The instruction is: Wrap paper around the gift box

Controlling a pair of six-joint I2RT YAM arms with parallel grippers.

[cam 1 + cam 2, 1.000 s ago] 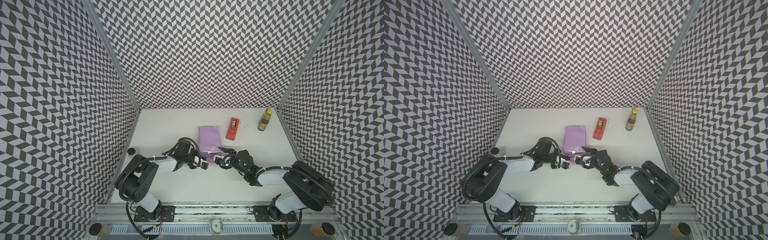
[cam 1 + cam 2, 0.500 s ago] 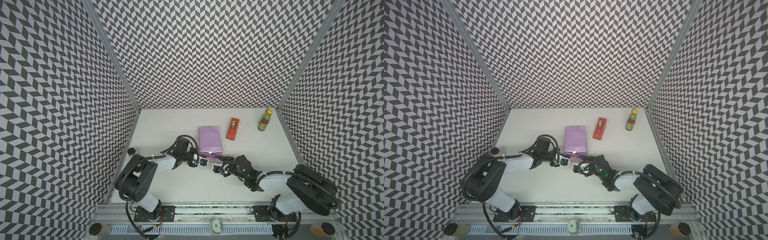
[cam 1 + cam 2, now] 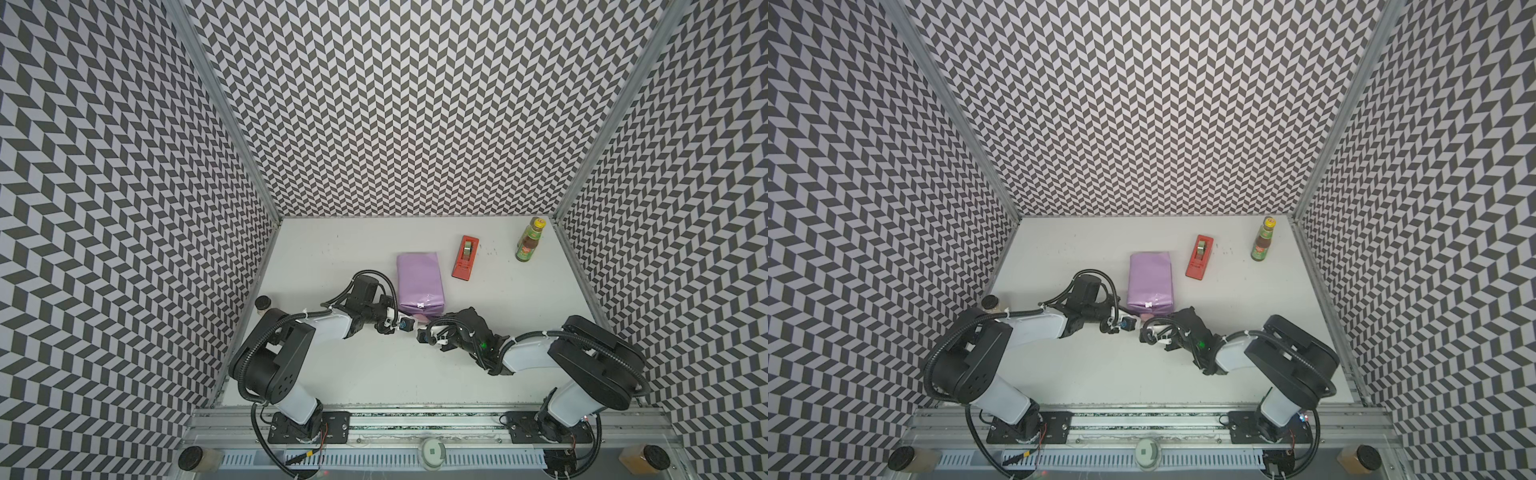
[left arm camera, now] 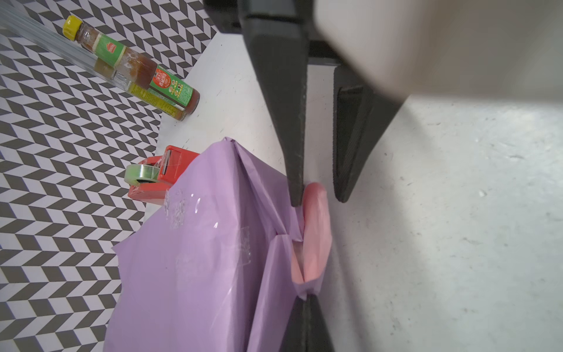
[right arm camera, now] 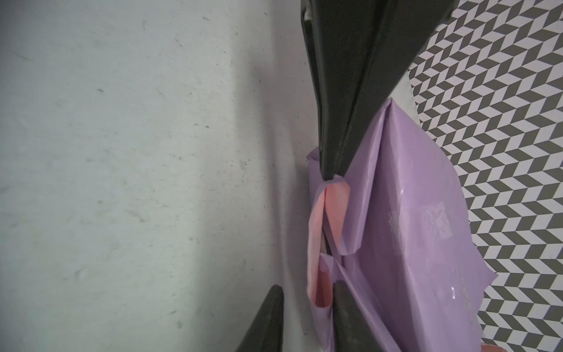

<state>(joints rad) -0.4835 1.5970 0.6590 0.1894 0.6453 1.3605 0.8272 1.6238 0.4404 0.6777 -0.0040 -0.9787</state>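
The gift box is hidden inside the paper (image 3: 419,282) (image 3: 1149,282), a lilac parcel lying on the table with clear tape patches on top. At its near end a loose flap (image 4: 315,231) (image 5: 315,243) shows its pink inner face. My left gripper (image 3: 409,326) (image 3: 1131,323) (image 4: 304,300) (image 5: 330,175) is shut on one end of that flap. My right gripper (image 3: 422,334) (image 3: 1144,332) (image 5: 307,289) (image 4: 318,199) faces it from the other side. Its jaws stand a little apart, with the other end of the flap between them.
A red tape dispenser (image 3: 465,257) (image 3: 1200,257) (image 4: 158,176) lies just right of the parcel. A sauce bottle (image 3: 528,241) (image 3: 1263,241) (image 4: 137,67) stands in the back right corner. A small jar (image 3: 262,302) sits by the left wall.
My right gripper has dropped back from the parcel's near right corner and slid left to the flap, and its jaws have narrowed. The left gripper has kept its pinch and hardly moved.
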